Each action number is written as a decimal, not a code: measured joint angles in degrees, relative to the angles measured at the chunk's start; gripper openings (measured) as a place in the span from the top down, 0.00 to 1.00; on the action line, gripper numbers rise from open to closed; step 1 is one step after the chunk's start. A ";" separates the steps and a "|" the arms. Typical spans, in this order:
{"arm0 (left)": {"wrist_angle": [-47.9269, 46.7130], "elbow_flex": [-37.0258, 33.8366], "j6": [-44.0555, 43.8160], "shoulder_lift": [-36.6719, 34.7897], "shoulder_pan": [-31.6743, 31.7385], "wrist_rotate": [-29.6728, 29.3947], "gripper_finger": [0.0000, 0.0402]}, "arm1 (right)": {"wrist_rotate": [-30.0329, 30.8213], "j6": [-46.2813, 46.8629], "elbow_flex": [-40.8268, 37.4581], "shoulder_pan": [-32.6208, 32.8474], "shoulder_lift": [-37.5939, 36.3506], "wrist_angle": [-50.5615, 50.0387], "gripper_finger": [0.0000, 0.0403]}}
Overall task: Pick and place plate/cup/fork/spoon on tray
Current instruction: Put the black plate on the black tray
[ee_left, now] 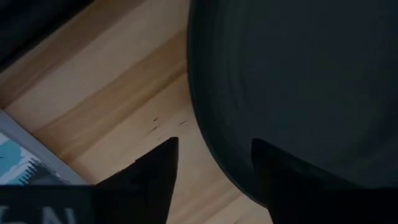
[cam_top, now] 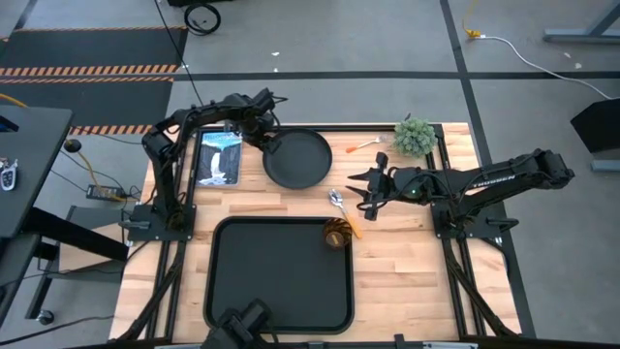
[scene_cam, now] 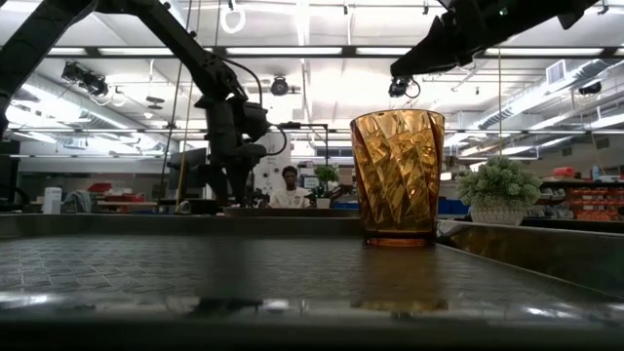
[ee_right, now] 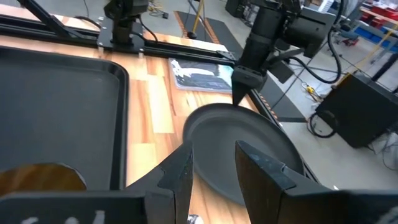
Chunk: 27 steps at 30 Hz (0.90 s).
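Observation:
The round black plate (cam_top: pixel 297 158) lies on the wooden table beyond the tray's far edge. My left gripper (cam_top: pixel 270 145) is open at the plate's left rim, one finger over the plate and one over the wood (ee_left: pixel 214 168). The amber cup (cam_top: pixel 337 234) stands upright in the far right corner of the black tray (cam_top: pixel 281 291). The spoon (cam_top: pixel 339 201) lies on the table by that corner. My right gripper (cam_top: pixel 360 190) is open and empty just right of the spoon, pointing toward the plate (ee_right: pixel 249 143). The fork (cam_top: pixel 363 146) lies right of the plate. My left gripper comes at the plate's left rim (ee_left: pixel 205 134) from above, pointing down, with one finger inside the rim and one outside. The plate lies flat on the table. I cannot tell whether the fingers touch the rim.
A magazine (cam_top: pixel 218 157) lies left of the plate, under my left arm. A small potted plant (cam_top: pixel 415 136) stands at the far right. Bare wood lies right of the tray. A person sits in the room beyond the table (scene_cam: pixel 290 185).

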 joint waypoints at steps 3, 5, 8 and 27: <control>-0.03 0.00 -0.16 0.35 0.09 0.00 0.43 | -0.10 0.02 -0.01 -0.01 0.00 -0.02 0.69; 0.04 0.00 -0.55 0.97 0.08 0.08 0.43 | -0.10 0.02 -0.01 0.00 0.00 -0.05 0.69; 0.15 -0.02 -1.22 1.68 0.01 0.33 0.45 | -0.12 0.28 -0.01 -0.01 0.00 -0.05 0.69; 2.30 -0.04 -1.25 2.71 -2.00 -6.06 0.86 | -0.25 1.55 0.01 0.13 0.00 0.45 0.69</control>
